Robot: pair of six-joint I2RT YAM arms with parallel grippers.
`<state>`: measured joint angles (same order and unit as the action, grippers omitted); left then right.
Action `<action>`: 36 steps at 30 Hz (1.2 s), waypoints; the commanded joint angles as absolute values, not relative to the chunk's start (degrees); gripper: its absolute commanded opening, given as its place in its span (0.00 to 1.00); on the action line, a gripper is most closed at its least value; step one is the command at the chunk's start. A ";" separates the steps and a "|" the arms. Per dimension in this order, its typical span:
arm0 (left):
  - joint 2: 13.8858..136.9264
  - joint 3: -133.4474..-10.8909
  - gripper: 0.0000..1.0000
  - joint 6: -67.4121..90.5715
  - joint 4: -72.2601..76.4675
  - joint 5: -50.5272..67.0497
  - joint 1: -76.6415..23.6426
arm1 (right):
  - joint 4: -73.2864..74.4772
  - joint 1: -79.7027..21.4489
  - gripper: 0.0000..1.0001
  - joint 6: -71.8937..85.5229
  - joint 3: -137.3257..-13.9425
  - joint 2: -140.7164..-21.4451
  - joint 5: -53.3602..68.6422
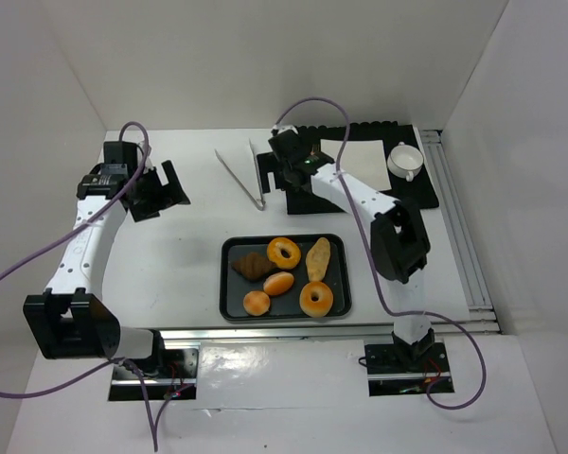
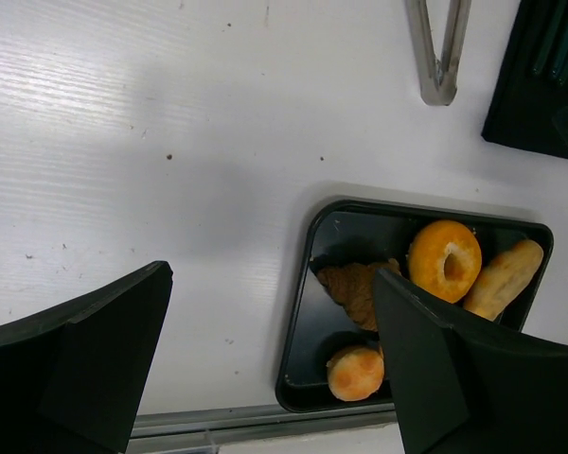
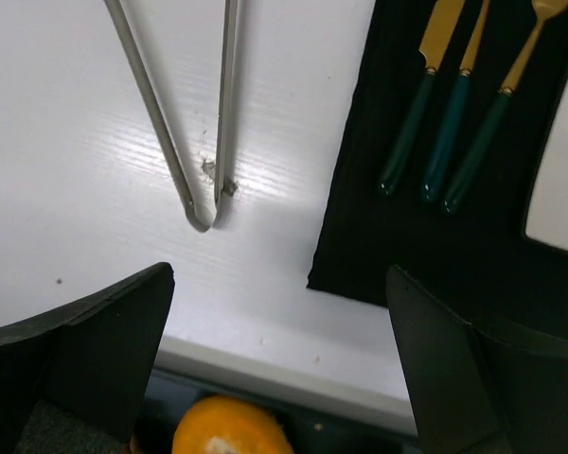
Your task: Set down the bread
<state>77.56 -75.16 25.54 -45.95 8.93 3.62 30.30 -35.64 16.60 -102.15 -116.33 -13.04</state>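
Note:
Several breads lie on a black tray [image 1: 229, 284] at the table's middle: two ring doughnuts [image 1: 284, 253], a long loaf [image 1: 318, 258], a dark brown pastry [image 1: 253, 267], an oval roll [image 1: 278, 284] and a round bun [image 1: 257, 303]. My left gripper [image 1: 163, 194] hovers open and empty over bare table, left of the tray. Its wrist view shows the tray [image 2: 298, 350], the pastry [image 2: 355, 288], the bun [image 2: 355, 372] and a doughnut [image 2: 444, 260] past its open gripper [image 2: 270, 284]. My right gripper [image 1: 289, 168] is open and empty behind the tray. One doughnut [image 3: 229, 430] peeks below that gripper [image 3: 279, 279].
Metal tongs [image 1: 246, 175] lie on the table behind the tray and show again as tongs [image 3: 194, 142]. A black mat [image 1: 426, 189] at the back right carries a white cup [image 1: 404, 159], white paper [image 1: 355, 156] and three green-handled cutlery pieces [image 3: 454, 113]. White walls enclose three sides.

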 commanded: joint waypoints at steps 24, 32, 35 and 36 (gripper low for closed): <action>82.44 -77.96 1.00 24.61 -45.18 7.65 4.48 | 19.16 -37.35 1.00 -1.32 -125.76 -145.45 -2.72; 82.44 -77.34 1.00 24.61 -44.65 8.17 5.01 | 18.02 -37.88 1.00 0.88 -137.55 -155.73 -5.71; 82.44 -76.82 1.00 24.61 -44.65 8.17 5.01 | 16.35 -37.88 1.00 2.19 -140.71 -157.68 -7.20; 82.44 -76.82 1.00 24.61 -44.65 8.17 5.01 | 15.39 -37.88 1.00 2.20 -140.71 -158.20 -7.82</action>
